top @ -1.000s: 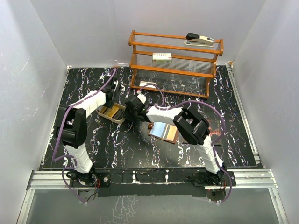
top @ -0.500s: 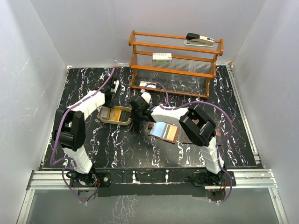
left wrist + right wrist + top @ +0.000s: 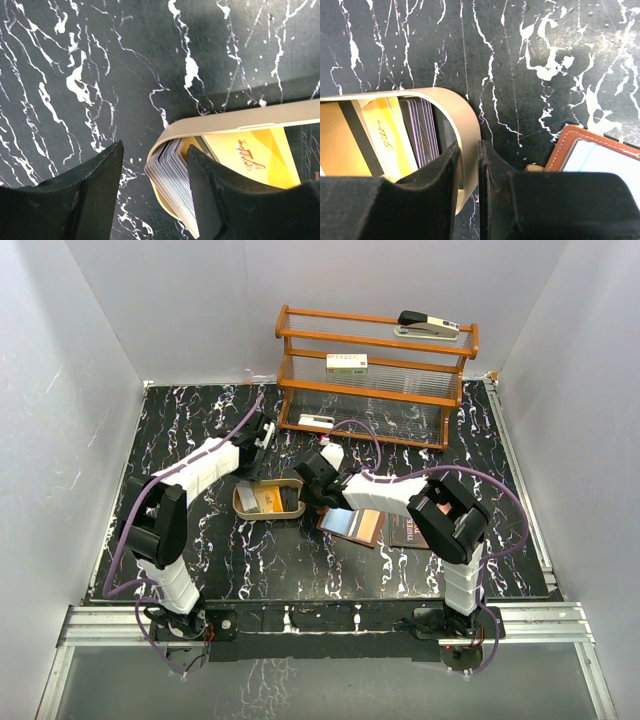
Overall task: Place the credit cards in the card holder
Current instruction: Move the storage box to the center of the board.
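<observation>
Tray pinched, cards not yet out: spill risk.

The right claw (image 3: 469,148) is clenched on the curved wall of the tray (image 3: 466,116), one finger inside and one outside, at the lower middle of its wrist view. A pull or lift here may tilt or drag the tray and scatter the cards (image 3: 169,170). It may also shove the tray into the wallet (image 3: 559,152), which lies open just beside it at lower right. The left claw (image 3: 155,150) hangs released, about half open, holding nothing, its fingers straddling the tray's other end by the upright card stack. Closing there could catch the rim or several cards together.
</observation>
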`<state>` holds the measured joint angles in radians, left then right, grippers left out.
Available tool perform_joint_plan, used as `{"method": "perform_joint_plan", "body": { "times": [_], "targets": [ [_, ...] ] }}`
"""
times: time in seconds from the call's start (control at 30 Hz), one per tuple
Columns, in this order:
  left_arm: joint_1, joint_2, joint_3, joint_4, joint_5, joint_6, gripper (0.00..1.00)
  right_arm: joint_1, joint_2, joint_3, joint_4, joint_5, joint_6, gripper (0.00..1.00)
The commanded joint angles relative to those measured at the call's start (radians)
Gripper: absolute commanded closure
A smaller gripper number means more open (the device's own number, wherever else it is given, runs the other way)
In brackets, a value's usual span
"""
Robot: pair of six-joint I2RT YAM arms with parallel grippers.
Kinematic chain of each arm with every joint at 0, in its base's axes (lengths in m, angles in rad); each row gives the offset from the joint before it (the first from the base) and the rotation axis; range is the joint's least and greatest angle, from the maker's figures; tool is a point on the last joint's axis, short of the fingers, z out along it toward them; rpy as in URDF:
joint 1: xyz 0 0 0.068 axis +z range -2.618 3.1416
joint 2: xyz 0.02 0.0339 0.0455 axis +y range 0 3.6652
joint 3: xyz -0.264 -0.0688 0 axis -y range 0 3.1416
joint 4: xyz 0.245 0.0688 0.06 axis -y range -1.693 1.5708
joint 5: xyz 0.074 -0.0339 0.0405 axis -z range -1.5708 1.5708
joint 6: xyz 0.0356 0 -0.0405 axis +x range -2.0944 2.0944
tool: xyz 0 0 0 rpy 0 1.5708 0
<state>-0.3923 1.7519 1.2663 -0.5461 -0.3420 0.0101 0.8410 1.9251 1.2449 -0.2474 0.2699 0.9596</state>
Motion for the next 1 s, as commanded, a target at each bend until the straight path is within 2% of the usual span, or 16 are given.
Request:
{"method": "perform_joint_plan", "body": {
  "times": [0.0, 0.13, 0.33, 0.5, 0.63, 0.8, 0.97],
  "targets": [
    [-0.047, -0.057, 0.043, -0.093, -0.012, -0.055, 0.46, -0.018, -0.05, -0.018, -0.044, 0.091, 0.019, 0.84],
    [-0.067, -0.077, 0.06, -0.089, 0.013, -0.088, 0.45, -0.023, -0.068, -0.014, -0.038, 0.101, 0.028, 0.84],
    [-0.066, -0.108, 0.052, -0.102, -0.028, -0.117, 0.44, -0.024, -0.079, -0.002, -0.053, 0.129, 0.032, 0.84],
    [-0.065, -0.197, 0.01, -0.05, 0.014, -0.19, 0.41, -0.025, -0.073, 0.004, -0.061, 0.14, 0.04, 0.84],
    [-0.051, -0.239, -0.002, -0.046, 0.079, -0.263, 0.4, -0.025, -0.074, 0.006, -0.069, 0.131, 0.039, 0.84],
    [0.021, -0.285, -0.072, -0.008, 0.2, -0.346, 0.42, -0.024, -0.082, 0.001, -0.07, 0.127, 0.032, 0.82],
    [0.051, -0.317, -0.125, 0.023, 0.284, -0.367, 0.43, -0.025, -0.095, 0.005, -0.069, 0.121, 0.006, 0.79]
  ]
}}
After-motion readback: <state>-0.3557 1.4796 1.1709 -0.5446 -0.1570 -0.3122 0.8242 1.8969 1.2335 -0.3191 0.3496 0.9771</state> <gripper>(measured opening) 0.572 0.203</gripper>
